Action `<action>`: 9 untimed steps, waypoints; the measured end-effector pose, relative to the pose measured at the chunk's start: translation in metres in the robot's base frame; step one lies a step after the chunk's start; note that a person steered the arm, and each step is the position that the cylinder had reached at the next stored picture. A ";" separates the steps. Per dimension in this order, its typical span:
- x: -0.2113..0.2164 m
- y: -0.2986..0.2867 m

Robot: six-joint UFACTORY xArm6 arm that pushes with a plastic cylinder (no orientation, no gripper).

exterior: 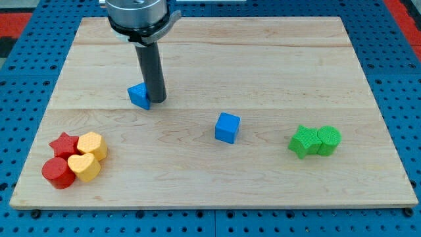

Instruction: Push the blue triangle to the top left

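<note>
Blue pegboard (20, 79) beneath pale wooden board (263, 59), red and yellow blocks (74, 160) clustered bottom left, green pair (315, 141) at right, blue cube (227, 128) mid-board, farther back blue triangle (139, 95) touching my tip (156, 101) on its right, no fingers, nothing grasped

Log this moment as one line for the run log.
my tip: touching blue triangle, on its right | blue triangle: left of centre, short of top left | blue cube: centre, untouched

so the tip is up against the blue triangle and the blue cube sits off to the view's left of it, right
Not quite. My tip is against the blue triangle, but the camera view shows the blue cube off to the view's right of it, and lower, not to the left.
</note>
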State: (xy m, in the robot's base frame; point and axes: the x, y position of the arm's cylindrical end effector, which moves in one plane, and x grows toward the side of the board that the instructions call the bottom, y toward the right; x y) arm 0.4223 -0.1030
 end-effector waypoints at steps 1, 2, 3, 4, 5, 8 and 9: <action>0.025 -0.020; 0.047 -0.055; 0.015 -0.066; 0.010 -0.055; 0.047 -0.036; -0.016 -0.067; -0.049 -0.084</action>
State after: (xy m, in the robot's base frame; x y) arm 0.3733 -0.1868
